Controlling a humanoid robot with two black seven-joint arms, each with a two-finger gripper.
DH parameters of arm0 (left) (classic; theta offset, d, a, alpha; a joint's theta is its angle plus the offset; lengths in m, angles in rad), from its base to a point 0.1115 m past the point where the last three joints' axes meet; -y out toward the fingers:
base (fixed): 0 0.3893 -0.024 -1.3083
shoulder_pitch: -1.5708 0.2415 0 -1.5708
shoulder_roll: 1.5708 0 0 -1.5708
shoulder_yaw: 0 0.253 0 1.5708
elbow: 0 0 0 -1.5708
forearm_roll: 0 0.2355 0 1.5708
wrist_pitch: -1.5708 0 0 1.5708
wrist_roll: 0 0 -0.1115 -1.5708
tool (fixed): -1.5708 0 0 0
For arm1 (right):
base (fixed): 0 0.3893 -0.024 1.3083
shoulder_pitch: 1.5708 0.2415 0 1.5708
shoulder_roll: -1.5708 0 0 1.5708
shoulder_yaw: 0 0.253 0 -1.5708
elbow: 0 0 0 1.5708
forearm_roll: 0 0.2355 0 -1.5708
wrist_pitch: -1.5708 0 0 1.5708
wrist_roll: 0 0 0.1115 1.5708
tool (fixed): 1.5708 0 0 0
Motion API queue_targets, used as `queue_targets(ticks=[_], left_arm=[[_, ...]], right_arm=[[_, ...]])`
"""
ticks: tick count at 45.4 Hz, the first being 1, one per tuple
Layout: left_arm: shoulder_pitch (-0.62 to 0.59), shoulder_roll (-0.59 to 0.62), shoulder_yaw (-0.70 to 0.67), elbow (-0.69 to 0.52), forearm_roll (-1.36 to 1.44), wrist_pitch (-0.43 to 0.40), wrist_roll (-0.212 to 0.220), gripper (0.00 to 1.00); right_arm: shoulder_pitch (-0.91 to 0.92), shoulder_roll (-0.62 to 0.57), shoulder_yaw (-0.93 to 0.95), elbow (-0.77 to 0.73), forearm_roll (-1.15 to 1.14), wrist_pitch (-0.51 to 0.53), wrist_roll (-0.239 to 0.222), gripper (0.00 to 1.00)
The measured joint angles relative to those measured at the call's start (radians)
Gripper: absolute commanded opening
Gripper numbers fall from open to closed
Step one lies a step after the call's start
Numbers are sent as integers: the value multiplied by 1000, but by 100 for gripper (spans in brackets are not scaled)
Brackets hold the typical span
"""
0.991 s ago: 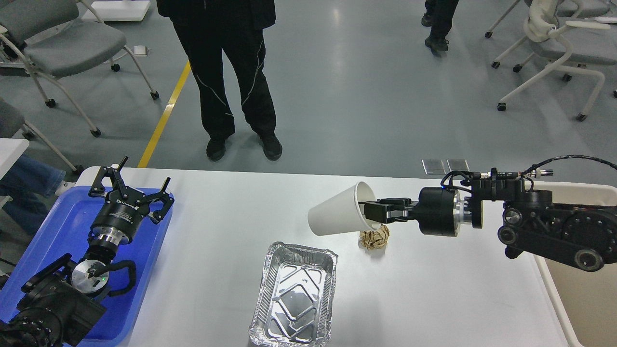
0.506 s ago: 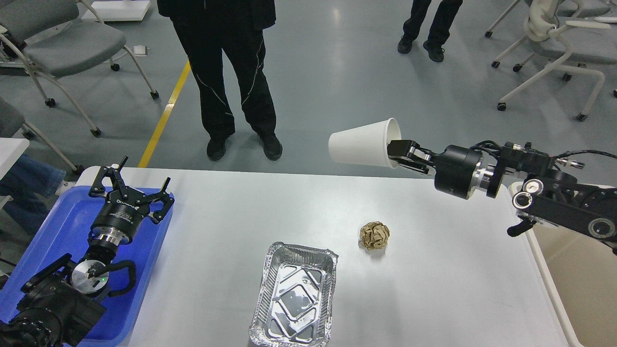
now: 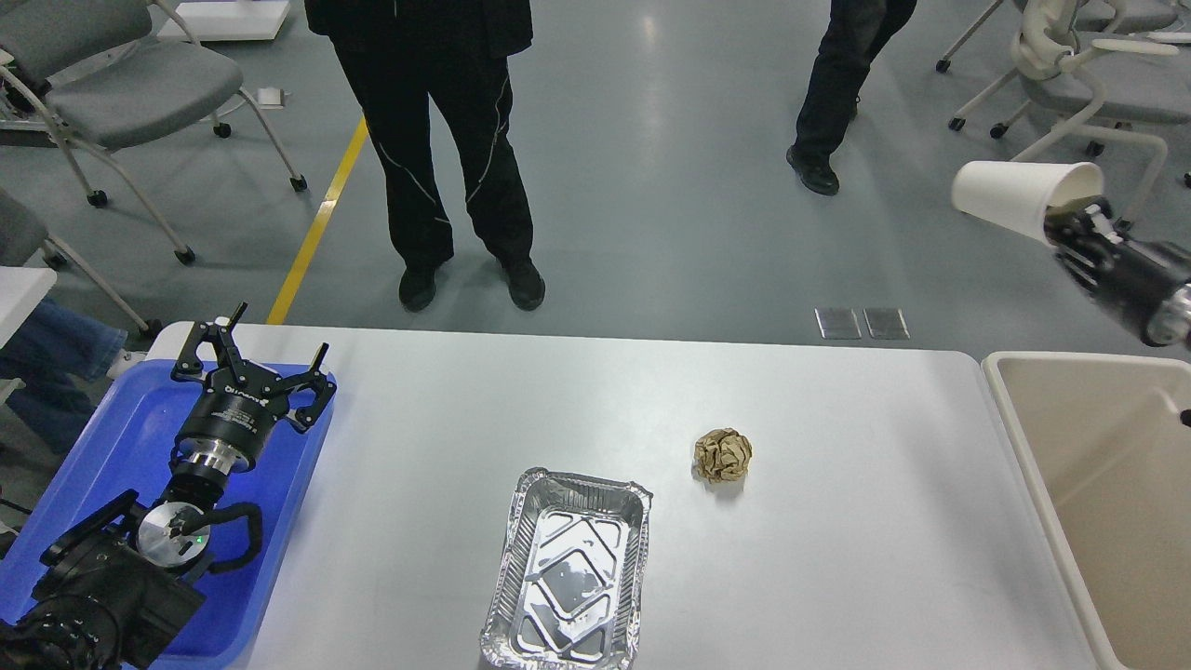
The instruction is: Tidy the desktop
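Note:
The white desktop (image 3: 837, 558) fills the lower middle of the head view. On it lie a crumpled brown paper ball (image 3: 723, 454) and an empty foil tray (image 3: 568, 572). My right gripper (image 3: 1068, 216) is at the upper right, raised above the beige bin (image 3: 1098, 484), and is shut on the rim of a white paper cup (image 3: 1014, 194) that lies on its side in the air. My left gripper (image 3: 249, 355) is open and empty above the blue tray (image 3: 102, 447) at the left.
One person stands just beyond the table's far edge (image 3: 437, 140) and another stands further back (image 3: 837, 93). Wheeled chairs stand at the far left (image 3: 121, 93) and far right (image 3: 1089, 84). A yellow floor line (image 3: 316, 223) runs behind the table.
My right arm has kept hold of the paper cup, already in the air over the desktop, and carried it up and right to above the beige bin. The left arm has not moved.

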Motion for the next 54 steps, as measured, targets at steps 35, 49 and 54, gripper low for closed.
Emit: queue_targets(ticks=[35, 49, 54], left_arm=[[0, 0, 0, 0, 0, 0, 0, 100], [0, 0, 0, 0, 0, 0, 0, 100], [0, 0, 0, 0, 0, 0, 0, 100]], right_arm=[[-266, 92, 4, -614, 196, -85, -312, 0], [-382, 253, 1, -639, 198, -130, -354, 0], [-406, 295, 0, -641, 199, -141, -358, 0]])
